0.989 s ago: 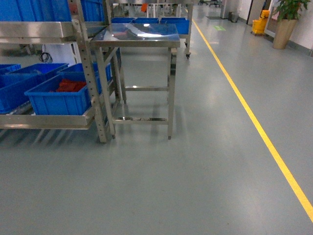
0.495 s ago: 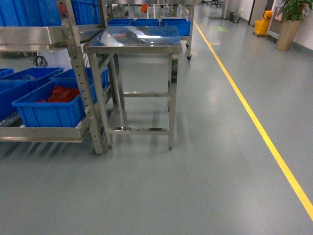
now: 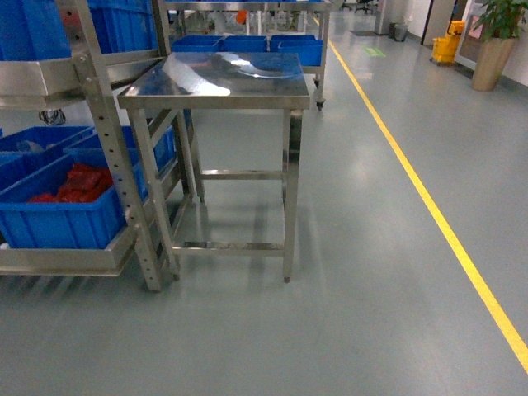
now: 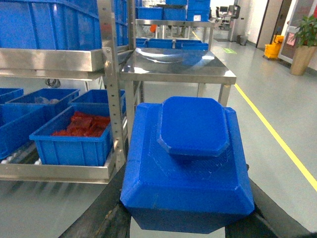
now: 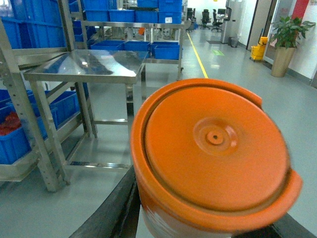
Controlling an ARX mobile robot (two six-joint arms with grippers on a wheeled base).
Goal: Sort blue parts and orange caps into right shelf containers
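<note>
Left jaws: hold blue part (image 4: 188, 163) | Right jaws: hold orange cap (image 5: 213, 158) | Ahead: steel worktop (image 3: 219, 78), shelf (image 3: 99, 140)

This is a factory or warehouse floor. A smooth grey-green sealed floor (image 3: 346, 313) carries a long yellow painted lane line (image 3: 429, 206) running from 5 o'clock up toward 12 o'clock. At 9 o'clock stands a perforated-post stainless steel shelving rack (image 3: 107, 157) loaded with blue plastic storage crates (image 3: 58, 219), one holding red parts (image 3: 74, 183). A bare stainless steel work table (image 3: 219, 78) sits at 11 o'clock. Far off at 1 o'clock are a yellow mop bucket (image 3: 446, 43) and a potted plant (image 3: 497, 37).
</note>
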